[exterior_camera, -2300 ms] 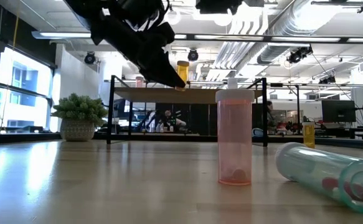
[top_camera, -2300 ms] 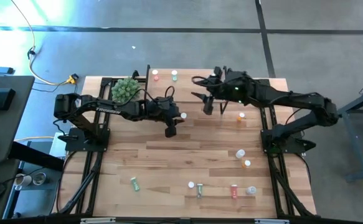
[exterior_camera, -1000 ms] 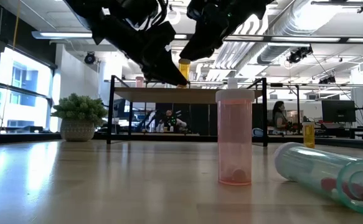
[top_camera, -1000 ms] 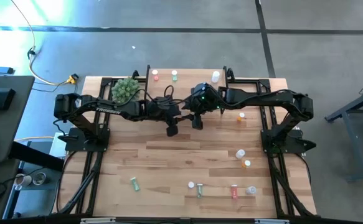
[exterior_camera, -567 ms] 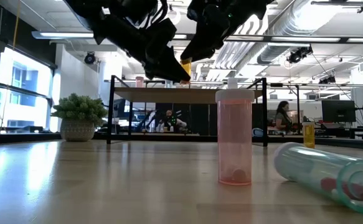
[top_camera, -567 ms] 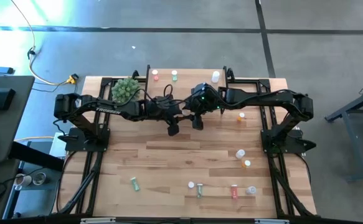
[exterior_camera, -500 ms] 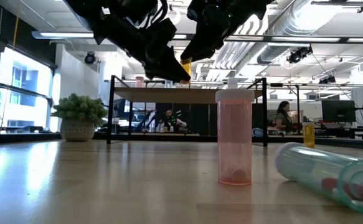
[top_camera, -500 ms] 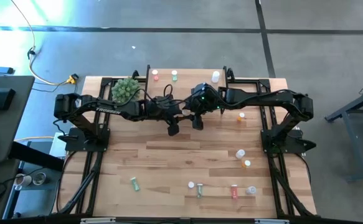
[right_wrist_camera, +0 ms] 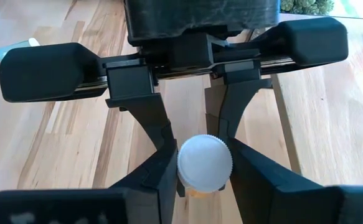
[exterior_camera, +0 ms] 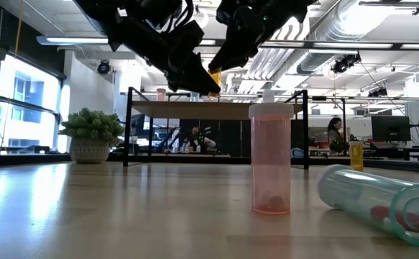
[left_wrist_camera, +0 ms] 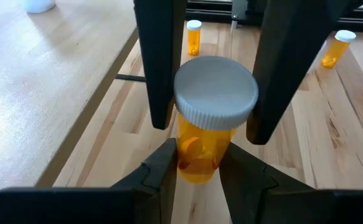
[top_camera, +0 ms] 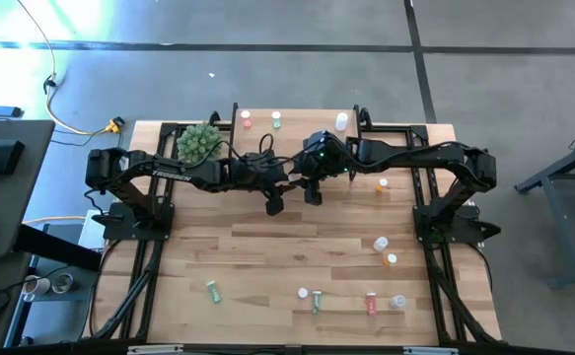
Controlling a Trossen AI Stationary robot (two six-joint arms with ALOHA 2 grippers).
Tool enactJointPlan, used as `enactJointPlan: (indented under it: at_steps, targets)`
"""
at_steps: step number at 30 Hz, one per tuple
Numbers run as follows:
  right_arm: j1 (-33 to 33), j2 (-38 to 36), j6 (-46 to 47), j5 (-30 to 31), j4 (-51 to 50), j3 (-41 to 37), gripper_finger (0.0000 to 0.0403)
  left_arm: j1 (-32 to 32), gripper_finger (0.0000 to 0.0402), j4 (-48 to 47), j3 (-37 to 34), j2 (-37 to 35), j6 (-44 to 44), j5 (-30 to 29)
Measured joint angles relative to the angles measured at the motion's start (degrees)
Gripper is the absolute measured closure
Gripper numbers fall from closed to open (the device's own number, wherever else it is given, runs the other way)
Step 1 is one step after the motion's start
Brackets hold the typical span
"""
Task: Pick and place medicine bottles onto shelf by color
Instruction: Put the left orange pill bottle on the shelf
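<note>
The left gripper (top_camera: 274,205) and the right gripper (top_camera: 313,194) are seen from above meeting over the middle of the table (top_camera: 267,256), just in front of the shelf (top_camera: 297,126). Loose medicine bottles lie well apart along the near edge, among them a green bottle (top_camera: 212,290) and a red bottle (top_camera: 371,303).

From table height, both grippers are seen raised above the shelf top, tips close together, with an orange bottle (exterior_camera: 213,78) between them. A pink bottle (exterior_camera: 270,164) stands upright in the foreground beside a clear bottle lying on its side (exterior_camera: 371,198).

In the left wrist view, the orange bottle (left_wrist_camera: 201,146) is clamped at its body by the left arm's own fingers (left_wrist_camera: 162,165), while the other arm's fingers (left_wrist_camera: 159,62) flank the white cap (left_wrist_camera: 216,92).

In the right wrist view, the cap (right_wrist_camera: 205,163) is pinched by the right arm's own fingers (right_wrist_camera: 162,171), with the left gripper (right_wrist_camera: 190,106) facing it. Both grippers are thus closed on one bottle.

The bottle is judged light, rigid and smooth-walled, so likely to slip or tip. The ribbed cap or the mid-body is judged the surest hold.
</note>
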Motion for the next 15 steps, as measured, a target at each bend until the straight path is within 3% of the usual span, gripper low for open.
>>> enactJointPlan:
  at_steps: [8, 15]
  targets:
    - [0.0, 0.0, 1.5, 0.0, 0.0, 0.0, 0.0288, 0.0, 0.0300, 0.1, 0.0, 0.0, 0.3, 0.1]
    - [0.0, 0.0, 1.7, 1.2, -0.3, 0.0, 0.0288, 0.0, 0.0263, 0.2, 0.0, 0.0, 0.9, 0.0]
